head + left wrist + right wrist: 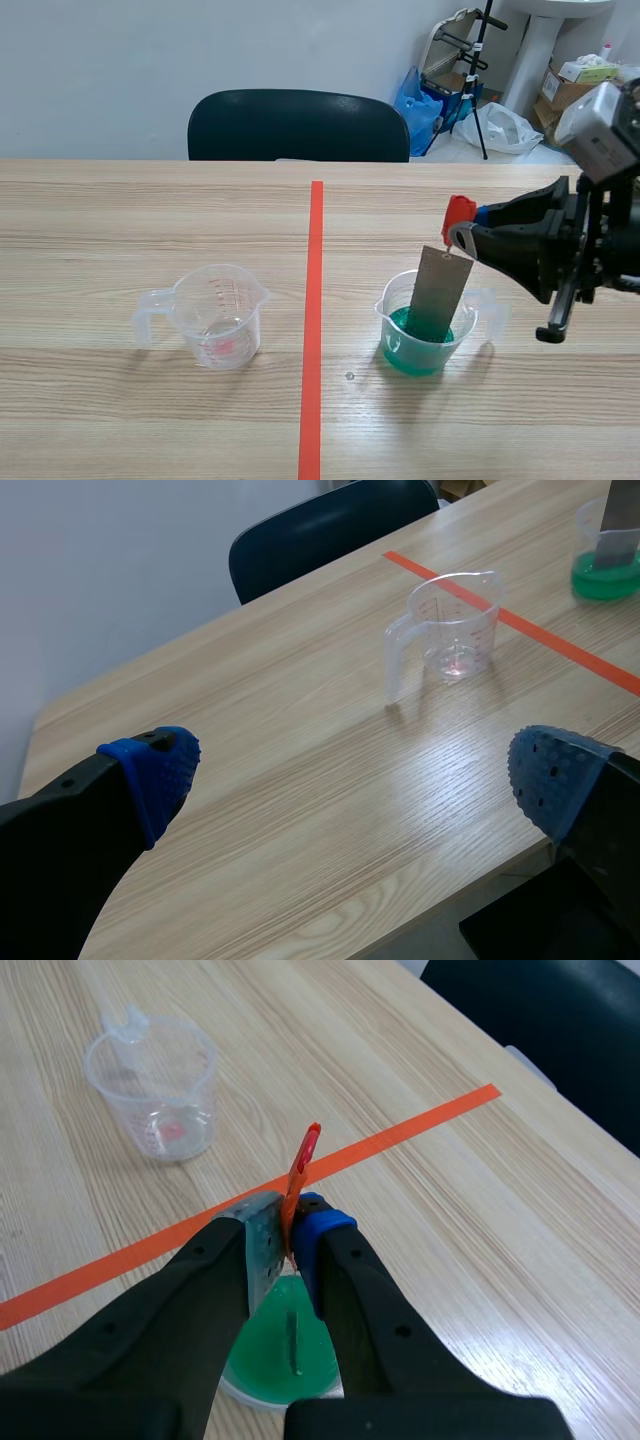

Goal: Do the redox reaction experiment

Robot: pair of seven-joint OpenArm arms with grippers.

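A clear beaker of green liquid [428, 335] stands just right of the tape line. A grey metal strip [441, 292] leans in it with its lower end in the liquid. A red clip [458, 212] holds the strip's top, and my right gripper [470, 240] is shut on that clip. In the right wrist view the red clip [303, 1160] is pinched between the fingers above the green beaker [285, 1360]. An empty clear beaker [215, 318] stands left of the line. My left gripper [350, 770] is open over the table's left end, well short of the empty beaker [455, 625].
An orange-red tape line [313, 320] runs down the middle of the wooden table. A dark chair [298, 125] stands behind the far edge. Bags, boxes and a stand [480, 70] sit on the floor at the back right.
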